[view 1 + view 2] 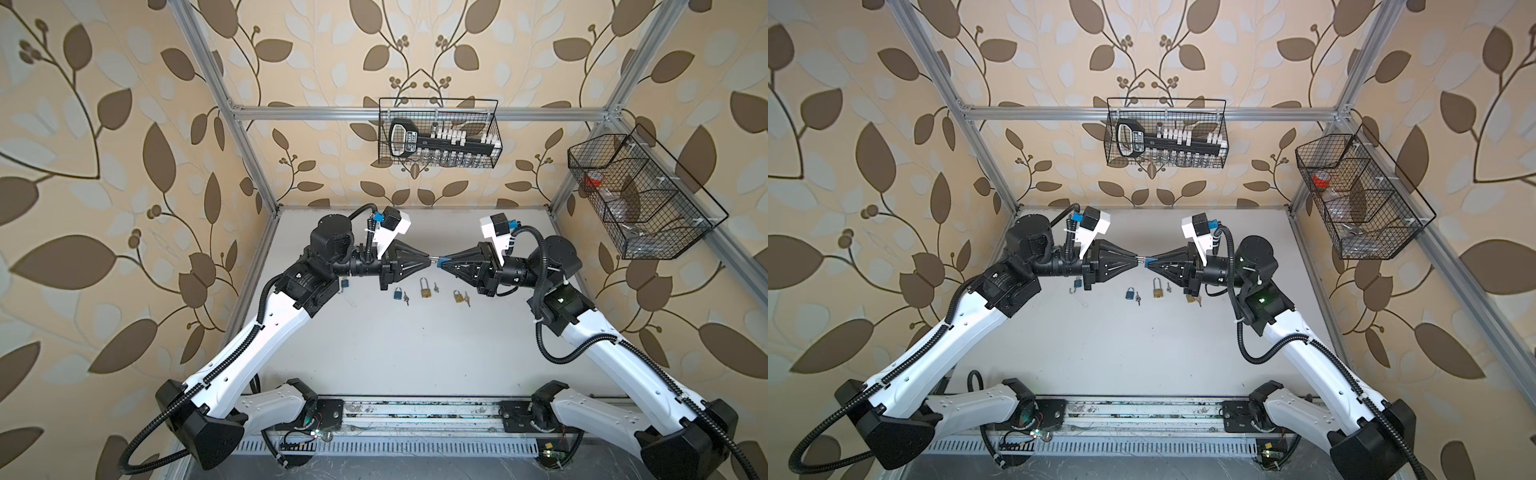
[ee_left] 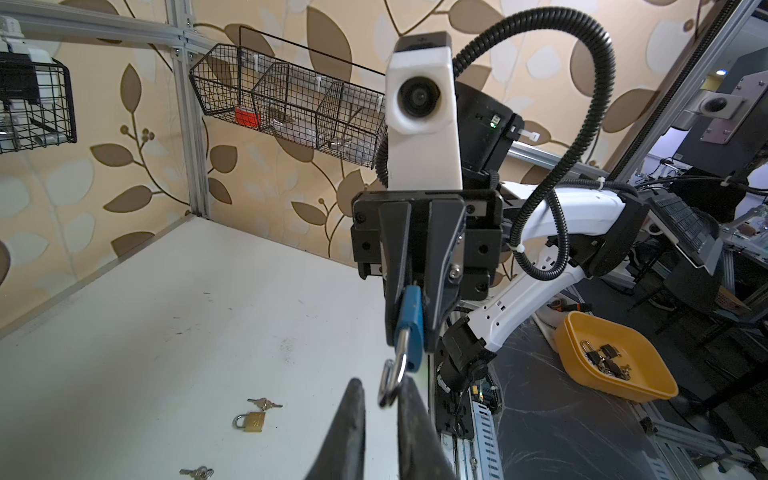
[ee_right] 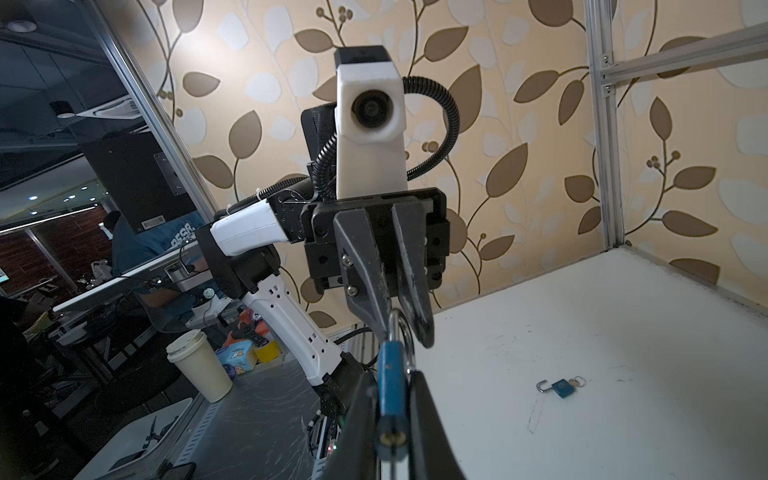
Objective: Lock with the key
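While right pincer clamps blue padlock, left pincer pinches shackle

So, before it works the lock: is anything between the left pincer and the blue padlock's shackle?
Nothing visible. The left pincer sits around the silver steel shackle of the small blue padlock, which the right pincer grips in mid-air.

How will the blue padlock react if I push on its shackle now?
The blue padlock, metal-shackled, is probably rigid and dense. Its shackle looks unlatched, so it may swivel rather than seat. Only the right gripper pinches the body, so it might pivot.
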Motion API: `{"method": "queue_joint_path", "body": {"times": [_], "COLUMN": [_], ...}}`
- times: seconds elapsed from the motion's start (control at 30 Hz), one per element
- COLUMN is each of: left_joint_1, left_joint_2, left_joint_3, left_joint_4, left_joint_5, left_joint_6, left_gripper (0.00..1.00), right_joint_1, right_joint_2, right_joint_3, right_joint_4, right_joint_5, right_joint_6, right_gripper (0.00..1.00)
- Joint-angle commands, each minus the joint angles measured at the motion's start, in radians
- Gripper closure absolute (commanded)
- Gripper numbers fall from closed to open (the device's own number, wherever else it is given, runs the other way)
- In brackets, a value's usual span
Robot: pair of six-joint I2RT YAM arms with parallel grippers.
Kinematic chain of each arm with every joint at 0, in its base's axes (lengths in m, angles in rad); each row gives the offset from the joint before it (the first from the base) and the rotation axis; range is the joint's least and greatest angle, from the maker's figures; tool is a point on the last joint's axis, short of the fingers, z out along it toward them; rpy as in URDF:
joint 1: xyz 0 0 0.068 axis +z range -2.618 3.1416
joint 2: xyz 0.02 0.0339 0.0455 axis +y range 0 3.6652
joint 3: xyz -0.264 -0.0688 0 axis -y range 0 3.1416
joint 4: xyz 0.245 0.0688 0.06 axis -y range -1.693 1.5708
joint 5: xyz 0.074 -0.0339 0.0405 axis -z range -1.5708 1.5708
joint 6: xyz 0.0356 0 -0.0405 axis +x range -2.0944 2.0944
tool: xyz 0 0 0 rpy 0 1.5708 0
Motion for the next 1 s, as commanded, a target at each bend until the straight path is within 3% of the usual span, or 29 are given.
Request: {"method": "queue_joint_path", "body": {"times": [0.0,0.1,0.43,0.7,0.97], "left_joint_1": [-0.009,-0.009,-0.009,-0.009,-0.011], "left_joint_2": [-0.017,-0.018,-0.011,-0.012,0.012], "left_joint_3": [0.000,-0.002,0.000,-0.003,0.009], "left_joint_4": [0.037,0.037,0.050,0.048,0.044], "left_joint_5": [0.009,0.008,0.032,0.049,0.114], "left_joint_6": [0.006,0.008,0.003,0.004,0.004], "left_gripper": [0.84,0.79,0.76,1.00,1.00], "right_joint_1": [-0.001,-0.002,-0.002,-0.002,0.001], "right_joint_2": [-0.005,0.000,0.010,0.010,0.026], "right_joint_3": [-0.011,-0.012,-0.013,-0.013,-0.004], "right_joint_4": [0.014,0.014,0.012,0.012,0.012], "right_joint_5": [-0.015,-0.021,-0.035,-0.029,-0.028], "right_joint_6": [-0.012,-0.011,-0.008,-0.009,-0.012], "right_gripper": [1.00,1.00,1.00,1.00,1.00]}}
